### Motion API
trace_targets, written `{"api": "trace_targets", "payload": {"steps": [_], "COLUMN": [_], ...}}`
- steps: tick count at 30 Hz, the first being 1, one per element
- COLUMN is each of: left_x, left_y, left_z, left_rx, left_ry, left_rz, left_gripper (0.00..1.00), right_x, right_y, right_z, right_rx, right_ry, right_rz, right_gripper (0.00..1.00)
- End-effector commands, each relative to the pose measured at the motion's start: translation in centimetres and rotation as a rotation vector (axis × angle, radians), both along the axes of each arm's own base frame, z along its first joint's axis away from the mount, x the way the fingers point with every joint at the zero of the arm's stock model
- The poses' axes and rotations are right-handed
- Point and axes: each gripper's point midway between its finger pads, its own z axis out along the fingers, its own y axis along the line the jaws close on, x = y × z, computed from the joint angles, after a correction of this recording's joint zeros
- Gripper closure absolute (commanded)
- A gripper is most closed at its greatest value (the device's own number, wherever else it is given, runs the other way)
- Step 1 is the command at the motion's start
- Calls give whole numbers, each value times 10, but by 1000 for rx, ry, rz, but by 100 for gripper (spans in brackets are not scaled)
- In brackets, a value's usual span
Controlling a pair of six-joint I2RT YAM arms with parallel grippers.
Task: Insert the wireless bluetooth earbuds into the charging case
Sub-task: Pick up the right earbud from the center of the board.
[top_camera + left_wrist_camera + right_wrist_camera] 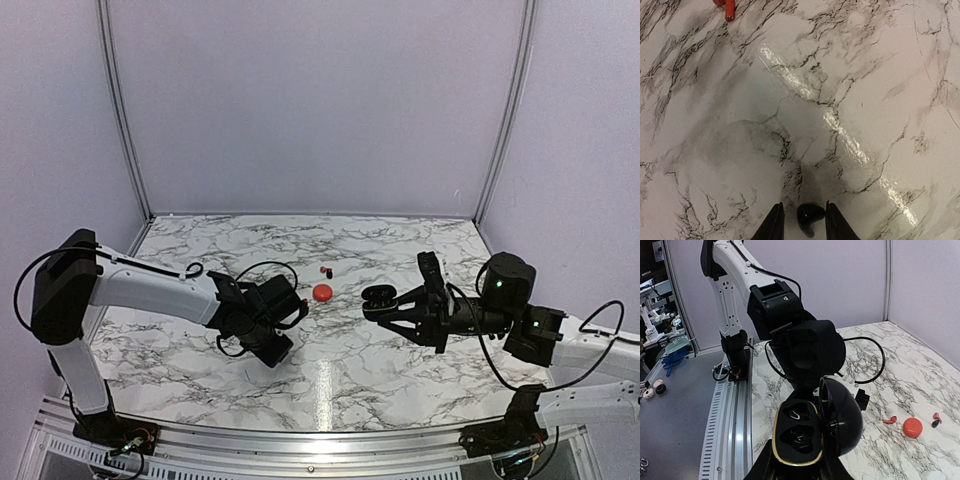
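While open, case (796, 437) in right tool (797, 471)

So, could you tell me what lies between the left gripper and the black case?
The round red case, roughly midway, as the top view shows.

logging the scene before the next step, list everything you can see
red case: one, red, round, mid-table
black case: one, black with gold rim, lid open, held in the right gripper
black earbud: one, black, between the left gripper fingertips
loose black earbud: one, black, on the table by the red case
red earbuds: two, red, on the table near the red case
table: one, white marble pattern
left gripper: one, black, part open around earbud
right gripper: one, black, shut on case
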Motion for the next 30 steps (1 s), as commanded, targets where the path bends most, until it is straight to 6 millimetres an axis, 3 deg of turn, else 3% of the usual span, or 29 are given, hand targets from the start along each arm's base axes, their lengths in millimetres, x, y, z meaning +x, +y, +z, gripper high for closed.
{"api": "trace_targets", "payload": {"steps": [1, 12, 16, 22, 30], "left_x": [-7, -9, -7, -8, -7], "left_y": [6, 3, 3, 6, 10], "left_z": [-9, -14, -13, -14, -19], "left_rx": [72, 102, 113, 130, 142], "left_ry": [47, 79, 78, 100, 129], "left_rz": [-39, -58, -69, -75, -73], "left_gripper": [71, 74, 68, 68, 75], "right_x": [-1, -1, -1, 0, 0], "right_y": [3, 2, 2, 3, 3], "right_z": [11, 12, 11, 11, 10], "right_rx": [11, 14, 13, 9, 8], "right_ry": [-21, -21, -18, -16, -15], "right_rz": [8, 4, 7, 4, 4], "right_gripper": [100, 100, 100, 100, 100]}}
